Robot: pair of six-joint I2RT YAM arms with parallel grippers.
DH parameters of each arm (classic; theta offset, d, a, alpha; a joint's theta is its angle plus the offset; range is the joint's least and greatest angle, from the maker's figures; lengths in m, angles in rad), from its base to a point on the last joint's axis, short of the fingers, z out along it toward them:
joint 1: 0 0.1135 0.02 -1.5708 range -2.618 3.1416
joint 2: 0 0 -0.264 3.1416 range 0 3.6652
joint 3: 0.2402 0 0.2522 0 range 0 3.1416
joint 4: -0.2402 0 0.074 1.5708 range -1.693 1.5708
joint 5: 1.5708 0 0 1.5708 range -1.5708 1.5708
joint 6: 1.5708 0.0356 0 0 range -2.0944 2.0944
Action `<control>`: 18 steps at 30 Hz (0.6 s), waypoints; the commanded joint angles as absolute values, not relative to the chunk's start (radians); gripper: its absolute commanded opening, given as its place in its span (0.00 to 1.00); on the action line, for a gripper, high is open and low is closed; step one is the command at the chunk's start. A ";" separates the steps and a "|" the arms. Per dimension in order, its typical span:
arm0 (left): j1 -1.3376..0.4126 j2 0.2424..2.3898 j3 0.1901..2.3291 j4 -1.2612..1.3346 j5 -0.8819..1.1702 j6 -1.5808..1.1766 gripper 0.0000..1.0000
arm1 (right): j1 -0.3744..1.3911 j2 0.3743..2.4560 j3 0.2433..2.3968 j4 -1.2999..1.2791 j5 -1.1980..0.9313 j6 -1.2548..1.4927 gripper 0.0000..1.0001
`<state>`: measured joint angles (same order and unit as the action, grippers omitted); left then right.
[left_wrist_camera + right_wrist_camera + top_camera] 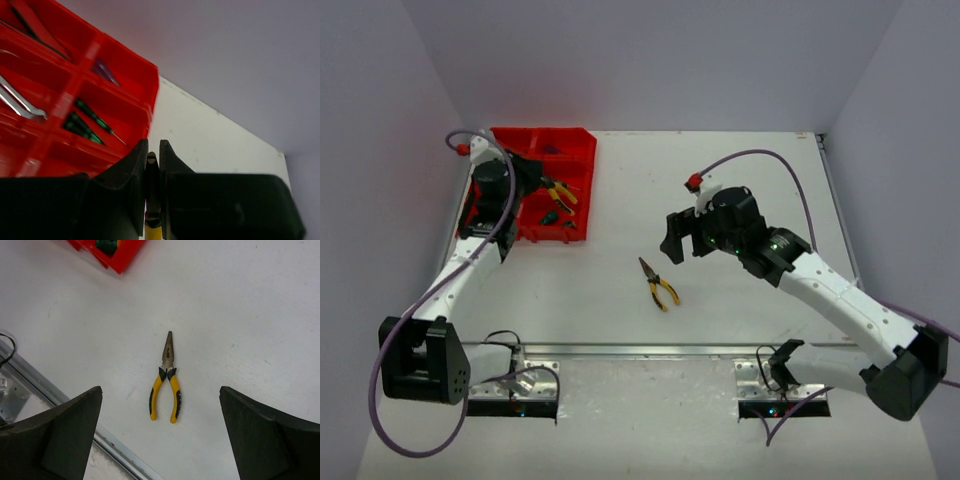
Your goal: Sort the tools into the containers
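Bases of the two arms sit on a metal rail (650, 350) at the near edge of the white table (750, 170). Just beyond the rail, near the middle of the table, the loose pliers (660, 284) lie flat on the bare surface, yellow-and-black handles toward the near edge and the long nose pointing away to the left. The right gripper (675, 243) hangs above and just past them; in its wrist view the two dark fingers (65, 430) stand wide apart at either side with nothing between them, and the pliers lie on the table below, untouched. Further back on the left, the left gripper (153, 147) is over the red tray (582, 150), which stands in the far left corner of the table. Its jaws are pressed together on the held pliers (152, 205), gripping the dark head, with a yellow handle showing below the fingers. From above, that pair (560, 192) is over the tray's right-hand column, about the middle compartment; whether it touches the floor I cannot tell. The left wrist view shows green screwdrivers (87, 125) in one compartment and a silver wrench (20, 105) in the one next to it.
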<state>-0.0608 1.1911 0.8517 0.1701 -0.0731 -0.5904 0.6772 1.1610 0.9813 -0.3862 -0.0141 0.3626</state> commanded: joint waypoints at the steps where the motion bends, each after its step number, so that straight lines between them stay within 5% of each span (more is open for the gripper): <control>1: 0.197 1.294 0.916 0.351 -0.104 -0.559 0.00 | 0.686 1.025 0.901 -0.376 -0.088 0.389 0.99; 6: 0.380 1.458 1.036 0.438 0.107 -0.466 0.00 | 0.686 0.926 0.815 -0.403 -0.177 0.380 0.99; 18: 0.493 1.616 1.048 0.458 0.050 -0.469 0.00 | 0.686 0.793 0.737 -0.382 -0.212 0.366 0.99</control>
<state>0.4822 1.5824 1.0191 0.3608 0.0497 -0.4352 0.6830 0.8083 0.7514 -0.4321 -0.1744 0.3709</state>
